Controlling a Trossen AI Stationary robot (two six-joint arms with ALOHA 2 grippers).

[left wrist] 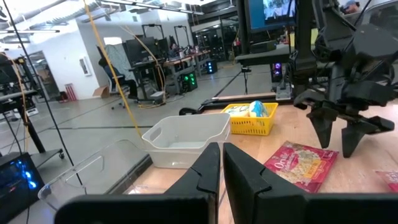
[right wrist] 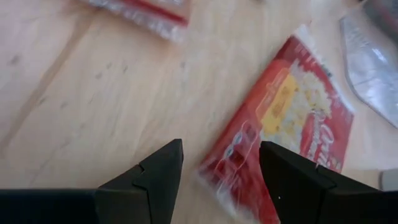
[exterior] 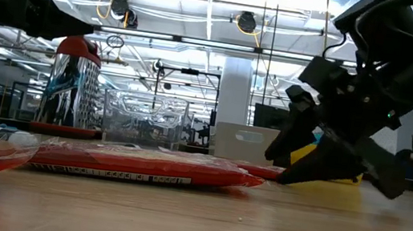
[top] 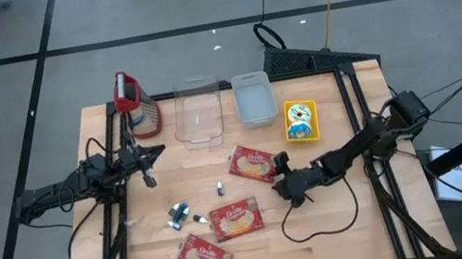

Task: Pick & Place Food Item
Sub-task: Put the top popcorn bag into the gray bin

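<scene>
Three red popcorn packets lie flat on the wooden table: one in the middle [top: 252, 164], one nearer the front [top: 235, 219], one at the front edge [top: 203, 256]. My right gripper [top: 288, 186] is open and low over the table, at the middle packet's near-right corner. In the right wrist view that packet [right wrist: 286, 112] lies just ahead, with its corner between the two fingers [right wrist: 155, 180]; I see no touch. My left gripper [top: 151, 166] is shut and empty, held above the table's left side.
At the far edge stand a red-handled grater [top: 134, 103], a clear container [top: 198, 111], a white bin [top: 253, 97] and a yellow basket [top: 301, 120]. Small loose items [top: 180, 215] lie behind the packet at the front edge. A black cable [top: 321, 218] loops on the table under the right arm.
</scene>
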